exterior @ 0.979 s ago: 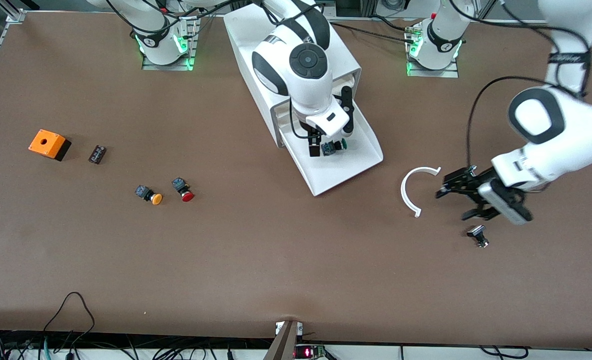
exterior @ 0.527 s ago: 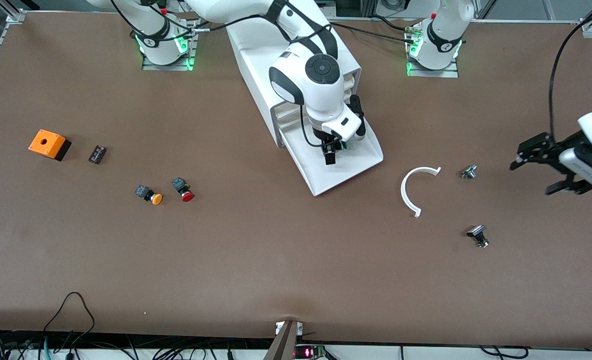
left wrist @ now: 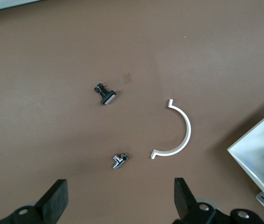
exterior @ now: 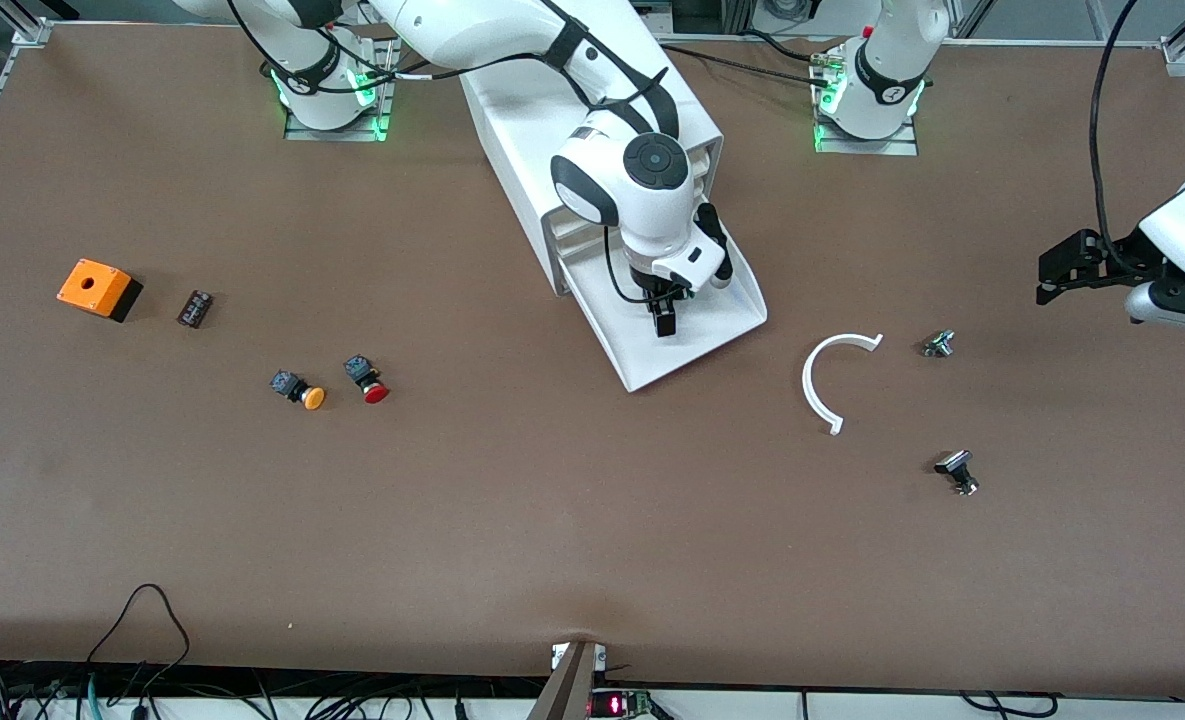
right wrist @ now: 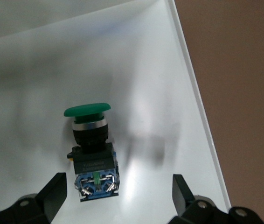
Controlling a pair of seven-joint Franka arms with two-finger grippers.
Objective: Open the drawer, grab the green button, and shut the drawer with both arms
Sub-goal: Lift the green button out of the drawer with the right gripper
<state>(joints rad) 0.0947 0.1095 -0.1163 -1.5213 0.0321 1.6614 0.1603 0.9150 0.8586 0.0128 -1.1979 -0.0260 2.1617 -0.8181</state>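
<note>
The cabinet (exterior: 592,130) has its drawer (exterior: 722,335) pulled out toward the front camera, and the right gripper (exterior: 664,305) hangs over it with fingers spread and nothing held. In the right wrist view the button (right wrist: 91,147) lies on the drawer floor, green cap at twelve o'clock; the fingers seem to straddle it, so descend straight and pinch the dark body. The left gripper (exterior: 1077,268) waits released above the left arm's end of the table.

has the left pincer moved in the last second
Yes. The left pincer, open, was over the table right beside the white curved piece; now it hangs well away from it, toward the left arm's end of the table.
</note>
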